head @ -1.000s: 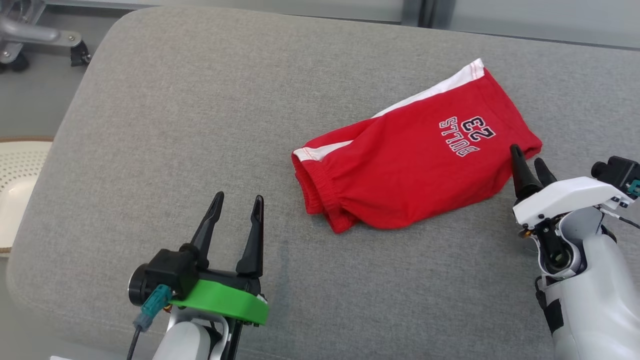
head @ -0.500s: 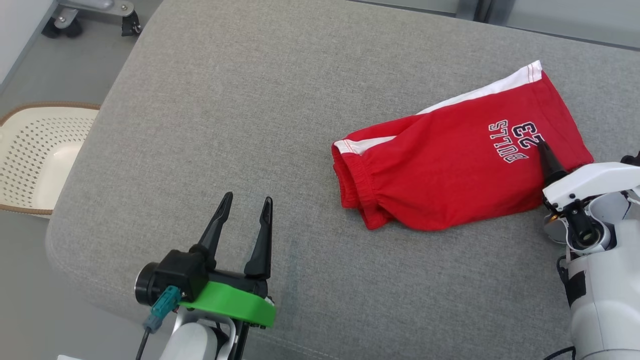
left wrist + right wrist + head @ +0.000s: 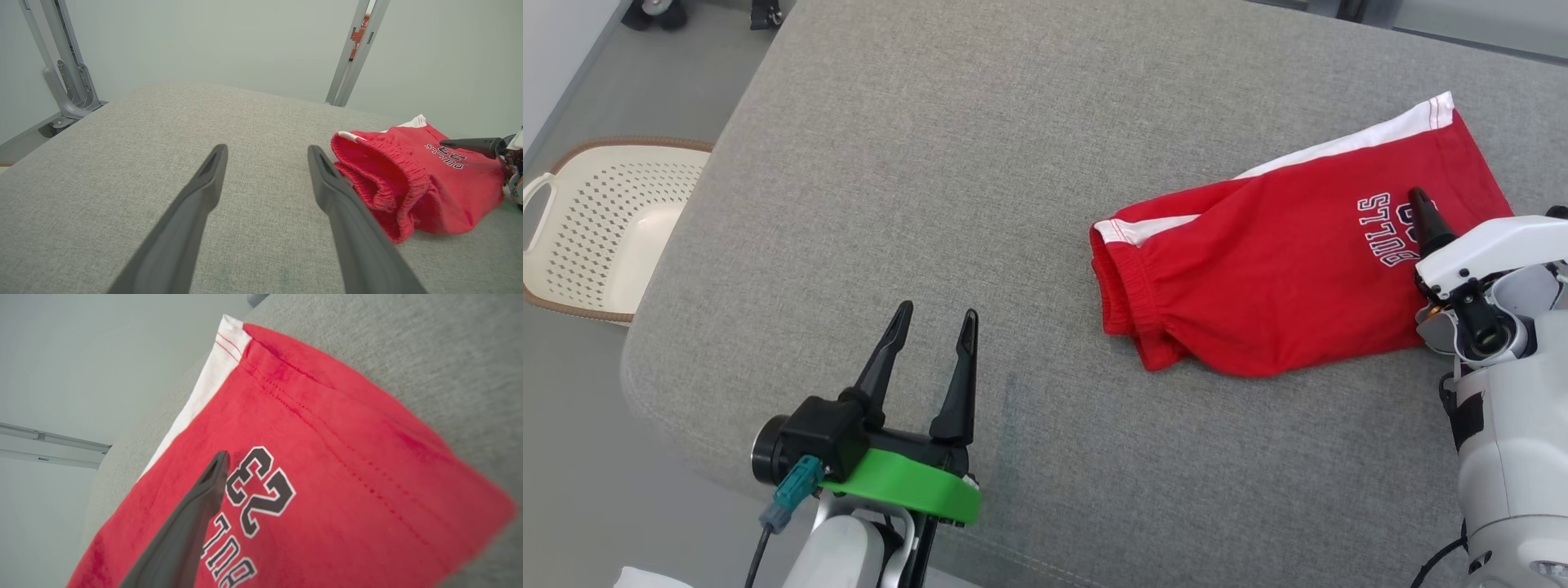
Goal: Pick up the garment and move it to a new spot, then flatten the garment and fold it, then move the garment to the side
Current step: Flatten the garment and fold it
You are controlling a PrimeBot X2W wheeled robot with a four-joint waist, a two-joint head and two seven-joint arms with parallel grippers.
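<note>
Red shorts (image 3: pixel 1258 278) on grey cushion (image 3: pixel 931 163), L claw (image 3: pixel 937 314) released, R claw (image 3: pixel 1424 214) spread wide, finger (image 3: pixel 192 514) over print (image 3: pixel 257 490)

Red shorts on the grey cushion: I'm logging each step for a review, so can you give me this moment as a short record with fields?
garment: red shorts, white side stripe, BULLS 23 print, waistband end toward the left pincer
support: grey cushion
left pincer: open, over bare cushion, apart from the shorts
right pincer: open, one finger over the printed leg end; other finger hidden
off the cushion: white basket on the floor
</note>
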